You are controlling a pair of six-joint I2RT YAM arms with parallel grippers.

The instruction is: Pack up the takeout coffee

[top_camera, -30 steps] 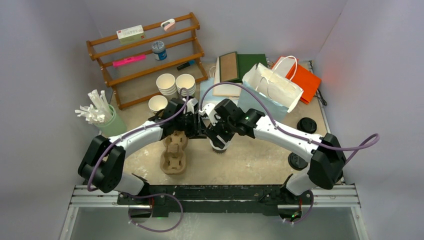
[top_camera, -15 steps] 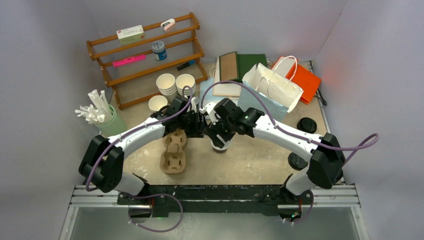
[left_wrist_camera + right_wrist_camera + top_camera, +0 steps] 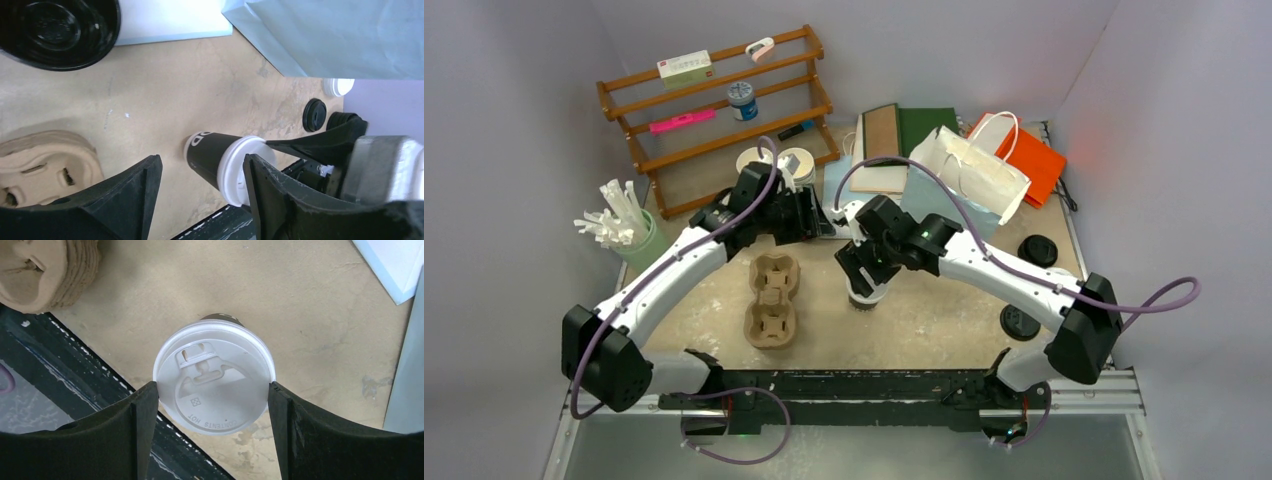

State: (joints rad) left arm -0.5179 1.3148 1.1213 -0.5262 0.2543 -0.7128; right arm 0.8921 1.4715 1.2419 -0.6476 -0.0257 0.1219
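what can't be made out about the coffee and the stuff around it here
- Top view: takeout coffee mostly hidden under the right gripper.
- Right wrist view: cup wall hidden beneath its own lid.
- Left wrist view: small white round object cut off by the pale blue bag.
- Top view: the bag's inside too small to read.

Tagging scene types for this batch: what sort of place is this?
Probably a mock café takeout counter on a lab bench: a lidded takeout cup, a pulp cup carrier, and paper bags.

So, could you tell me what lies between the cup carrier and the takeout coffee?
Only bare table separates cup carrier from coffee, clearest in the top view.
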